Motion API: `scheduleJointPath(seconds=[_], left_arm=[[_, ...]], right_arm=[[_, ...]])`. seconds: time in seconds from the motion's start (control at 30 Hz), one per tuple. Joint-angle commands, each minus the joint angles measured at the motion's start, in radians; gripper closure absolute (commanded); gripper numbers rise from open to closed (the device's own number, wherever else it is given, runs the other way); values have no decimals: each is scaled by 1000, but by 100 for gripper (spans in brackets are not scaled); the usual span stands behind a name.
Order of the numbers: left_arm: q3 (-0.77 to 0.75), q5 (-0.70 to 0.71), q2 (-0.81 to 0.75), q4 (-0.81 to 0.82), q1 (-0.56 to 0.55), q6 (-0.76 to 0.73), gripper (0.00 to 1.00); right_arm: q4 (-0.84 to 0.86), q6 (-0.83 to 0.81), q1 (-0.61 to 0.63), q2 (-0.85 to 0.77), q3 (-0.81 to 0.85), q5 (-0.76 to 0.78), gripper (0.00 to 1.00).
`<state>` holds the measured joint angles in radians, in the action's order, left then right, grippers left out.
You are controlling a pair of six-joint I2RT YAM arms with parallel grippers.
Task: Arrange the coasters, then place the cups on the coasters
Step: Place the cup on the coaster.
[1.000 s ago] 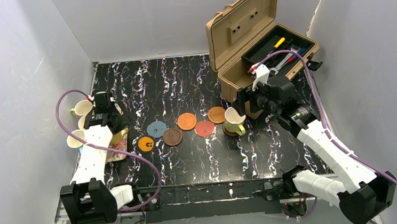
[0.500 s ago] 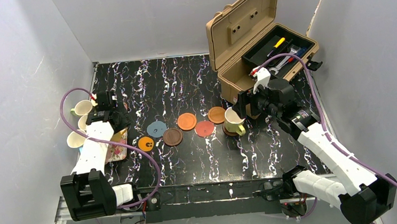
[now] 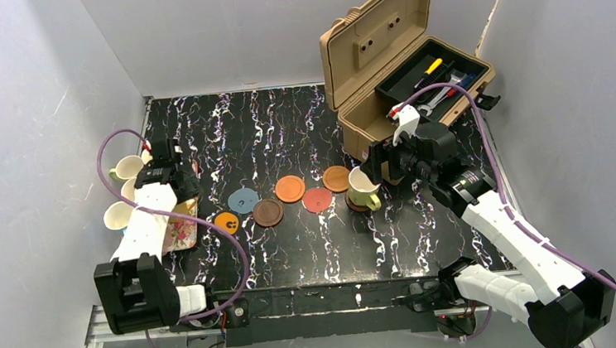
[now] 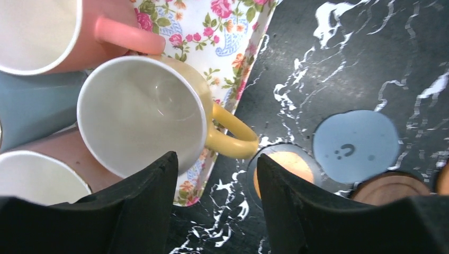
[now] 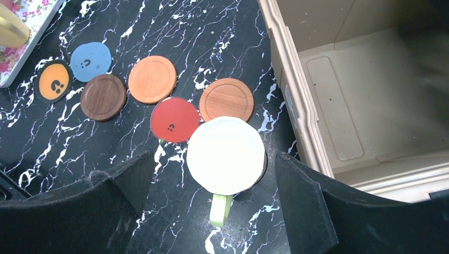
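Standing just in front of the open tan toolbox (image 3: 378, 52), the right gripper (image 3: 380, 162) has its jaws spread wide and holds nothing. Over the edge of the floral tray (image 4: 222, 32), where the other cups crowd together, hangs the left gripper (image 4: 216, 160), jaws part-way apart. The lime mug (image 5: 225, 153) stands straight below the right gripper on a dark coaster (image 3: 355, 207), already placed. The yellow mug (image 4: 140, 121) lies under the left gripper. One finger crosses its rim and the other sits just outside the handle, which points off the tray toward the coasters. Whether the pads press on it I cannot tell. The left arm is clearly the nearer one. Just past that handle lie the orange coaster with a dark mark (image 4: 290, 165) and then the grey-blue coaster (image 4: 355, 143), both free. I judge the carry runs along the handle's line.
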<state>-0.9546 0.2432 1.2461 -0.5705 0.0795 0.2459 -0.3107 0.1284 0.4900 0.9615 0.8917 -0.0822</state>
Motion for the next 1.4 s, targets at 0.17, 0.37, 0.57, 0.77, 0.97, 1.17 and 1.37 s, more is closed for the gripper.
scheduleJointPath(seconds=[0.17,0.37,0.57,0.77,0.97,1.17,1.37], left_arm=[[-39,50,91,-24,5,-46,62],[-56,59,123,-25,5,-48,74],[-100,68,149,-26,5,-7,88],[-140,88,185,-40,6,85,94],[-178,87,229,-51,23,192,98],[-192,71,253,-32,51,300,97],[-194,43,267,-1,76,347,78]], right_arm=[[36,7,-5,-19,3,-6,8],[35,10,-5,-21,1,-8,8],[33,10,-5,-13,0,-4,8],[39,14,-4,-12,-3,-1,8],[36,13,-5,-7,-5,4,8],[36,12,-5,-10,-12,7,8],[32,10,-5,-17,-15,15,8]])
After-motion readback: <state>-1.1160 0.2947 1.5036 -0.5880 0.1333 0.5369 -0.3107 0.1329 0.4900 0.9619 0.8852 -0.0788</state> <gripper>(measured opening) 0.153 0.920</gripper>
